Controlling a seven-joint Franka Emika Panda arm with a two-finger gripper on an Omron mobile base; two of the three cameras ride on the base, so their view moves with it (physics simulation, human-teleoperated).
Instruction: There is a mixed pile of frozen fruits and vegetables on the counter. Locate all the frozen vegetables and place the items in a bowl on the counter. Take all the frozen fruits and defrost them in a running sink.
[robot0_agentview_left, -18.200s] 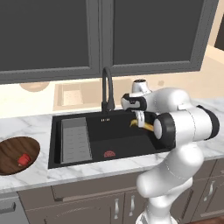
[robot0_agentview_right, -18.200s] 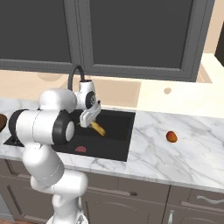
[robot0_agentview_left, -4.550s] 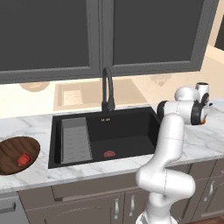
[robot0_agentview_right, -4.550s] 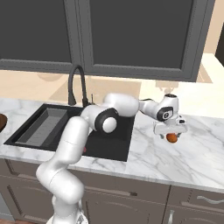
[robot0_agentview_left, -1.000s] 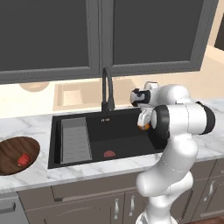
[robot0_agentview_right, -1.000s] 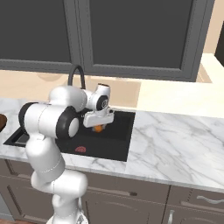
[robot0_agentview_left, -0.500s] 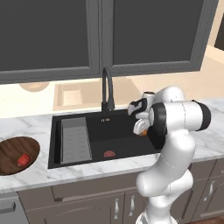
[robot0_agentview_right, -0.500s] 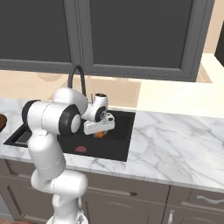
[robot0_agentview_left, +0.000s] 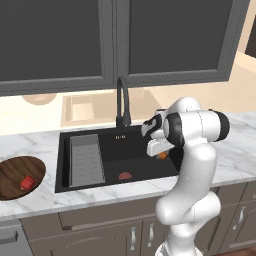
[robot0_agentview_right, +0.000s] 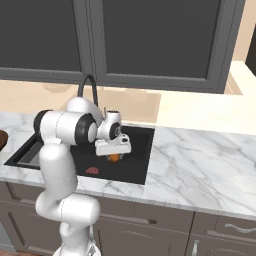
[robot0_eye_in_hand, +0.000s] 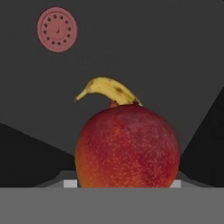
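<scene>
Carrying the orange-red round fruit (robot0_eye_in_hand: 127, 146) over the sink (robot0_agentview_left: 105, 175), you are in the fruit-defrost step. The gripper (robot0_agentview_right: 115, 153) holds it between its jaws, above the basin floor where the banana (robot0_eye_in_hand: 107, 91) lies near the drain (robot0_eye_in_hand: 57, 29). Next, lower and release beside the banana. The red chunk (robot0_agentview_left: 27, 182) sits in the bowl (robot0_agentview_left: 10, 170).

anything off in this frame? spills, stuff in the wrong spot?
Nothing stands out. The gripper holds the orange-red fruit over the sink, the banana lies on the basin floor, and the red chunk sits in the bowl.
</scene>
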